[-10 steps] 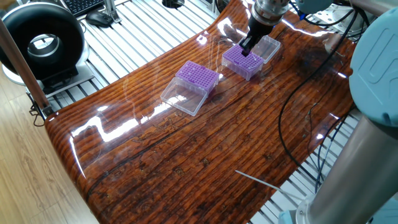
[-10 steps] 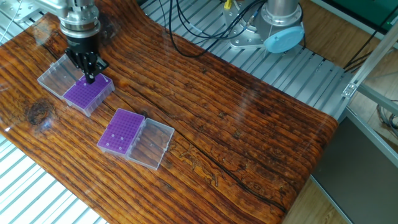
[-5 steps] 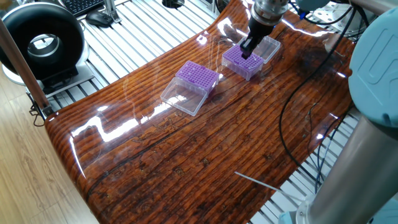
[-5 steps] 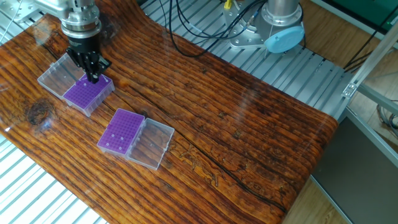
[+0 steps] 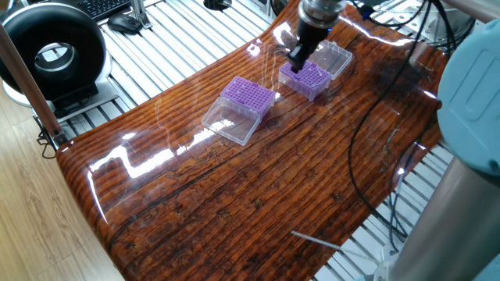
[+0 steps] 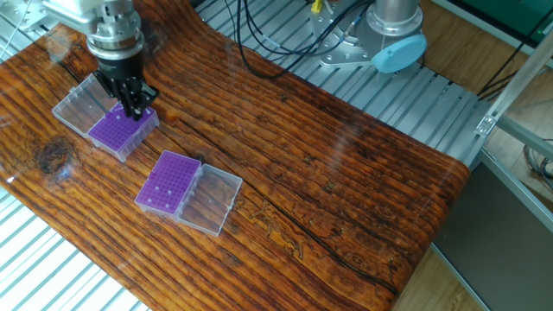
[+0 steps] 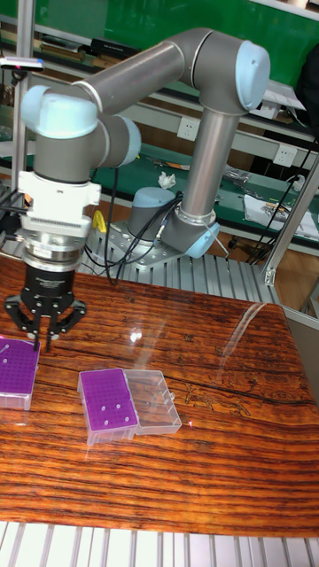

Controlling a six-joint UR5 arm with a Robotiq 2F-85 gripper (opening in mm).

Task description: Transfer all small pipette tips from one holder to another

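Two purple holders stand on the wooden table, each with a clear lid hinged open beside it. My gripper (image 5: 297,57) (image 6: 136,110) (image 7: 38,340) hangs just above the far holder (image 5: 307,79) (image 6: 119,131) (image 7: 16,368), at its edge facing the other holder (image 5: 249,95) (image 6: 168,180) (image 7: 107,404). The fingers look slightly apart; anything between them is too small to see. A few small pipette tips (image 7: 105,407) show as pale dots in the nearer holder's grid, and at least two pale tips show in the far holder.
Clear lids (image 5: 333,57) (image 5: 230,122) lie next to the holders. A black cable (image 5: 361,156) loops over the table's right side, and a thin white rod (image 5: 316,238) lies near its front edge. A round black device (image 5: 51,48) stands off the table. The arm's base (image 6: 393,39) sits behind.
My gripper has shifted from over the middle of the far holder to its edge nearest the other holder. Both holders and lids stayed put.
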